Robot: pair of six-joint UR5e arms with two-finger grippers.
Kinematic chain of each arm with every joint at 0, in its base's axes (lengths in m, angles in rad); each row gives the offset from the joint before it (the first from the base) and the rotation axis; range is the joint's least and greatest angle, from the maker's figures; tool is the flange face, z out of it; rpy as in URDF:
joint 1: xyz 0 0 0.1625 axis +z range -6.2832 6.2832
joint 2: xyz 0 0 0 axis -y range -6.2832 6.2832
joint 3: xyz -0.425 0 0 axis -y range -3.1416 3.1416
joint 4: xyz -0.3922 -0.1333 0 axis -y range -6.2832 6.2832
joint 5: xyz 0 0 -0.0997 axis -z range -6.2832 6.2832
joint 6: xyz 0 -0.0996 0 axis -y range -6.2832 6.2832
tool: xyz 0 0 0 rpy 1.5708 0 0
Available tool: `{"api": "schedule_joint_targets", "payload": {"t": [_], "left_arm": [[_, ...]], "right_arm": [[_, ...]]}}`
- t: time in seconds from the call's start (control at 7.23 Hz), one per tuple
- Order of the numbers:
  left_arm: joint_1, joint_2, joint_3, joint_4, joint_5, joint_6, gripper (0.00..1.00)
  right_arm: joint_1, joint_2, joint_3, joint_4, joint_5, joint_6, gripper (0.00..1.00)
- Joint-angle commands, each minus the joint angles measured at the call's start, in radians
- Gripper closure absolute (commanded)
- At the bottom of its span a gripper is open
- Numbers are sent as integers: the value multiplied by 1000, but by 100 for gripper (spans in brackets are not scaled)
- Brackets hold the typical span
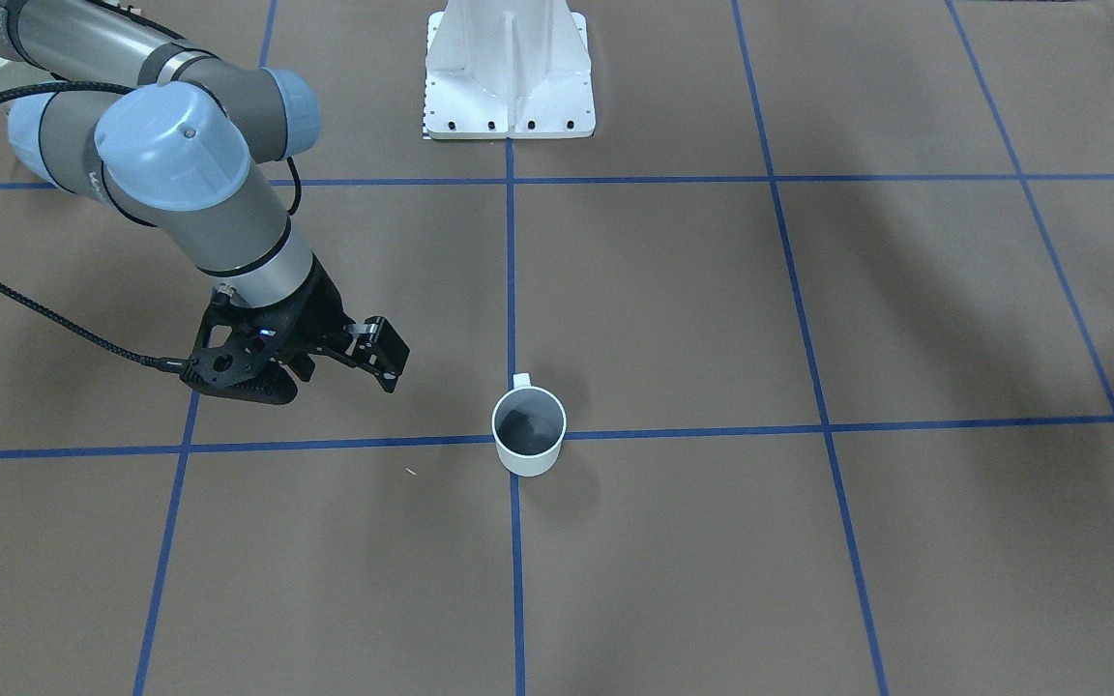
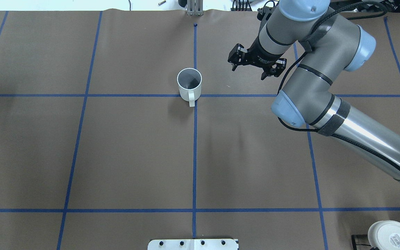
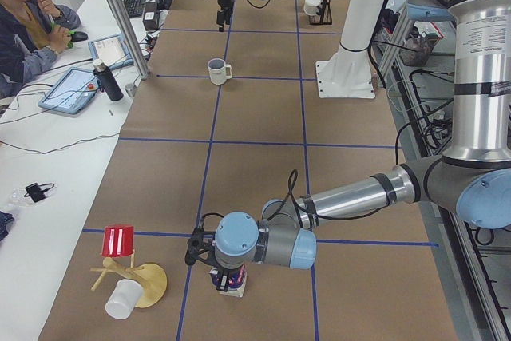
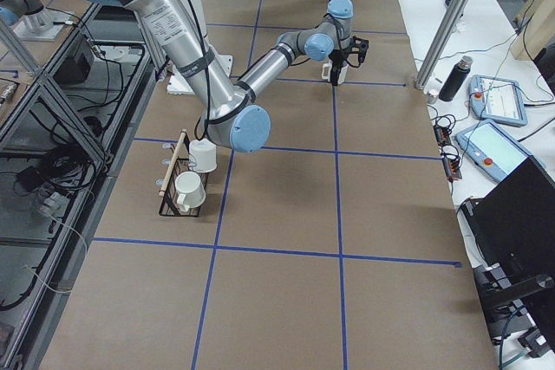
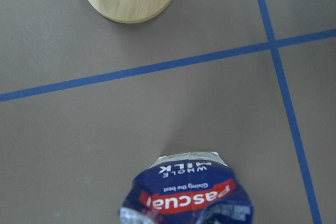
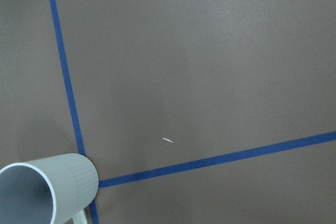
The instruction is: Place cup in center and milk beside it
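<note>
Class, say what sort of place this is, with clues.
Probably a robotics lab: the left arm and right arm at a table gridded with blue tape, an operator beside tablets.

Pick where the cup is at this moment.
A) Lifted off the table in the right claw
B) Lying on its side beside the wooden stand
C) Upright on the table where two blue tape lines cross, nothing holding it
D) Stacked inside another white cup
C: the cup stands upright on the crossing of the blue tape lines, and the right claw hangs open off to one side, apart from it.
</note>
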Motion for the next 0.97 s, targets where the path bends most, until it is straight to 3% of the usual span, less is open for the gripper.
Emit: {"api": "schedule_joint_targets", "payload": {"t": [0.0,0.28,0.41,0.69,0.83], "left_arm": [[68,-39,-176,95,-28,-203,100],[206,-103,-337,197,-14,-322,100],[306,-201,-356,240,3,-494,100],[494,-372,-370,260,93,-746,100],[553,-513,-373,382,121,-857,100]], "right_arm": [[5,-7,18,-1,0,0,0],[9,-82,98,0,3,-3,0],[33,-151,160,0,3,-15,0],[92,-382,324,0,18,-132,0],[132,-514,388,3,20,-284,0]]}}
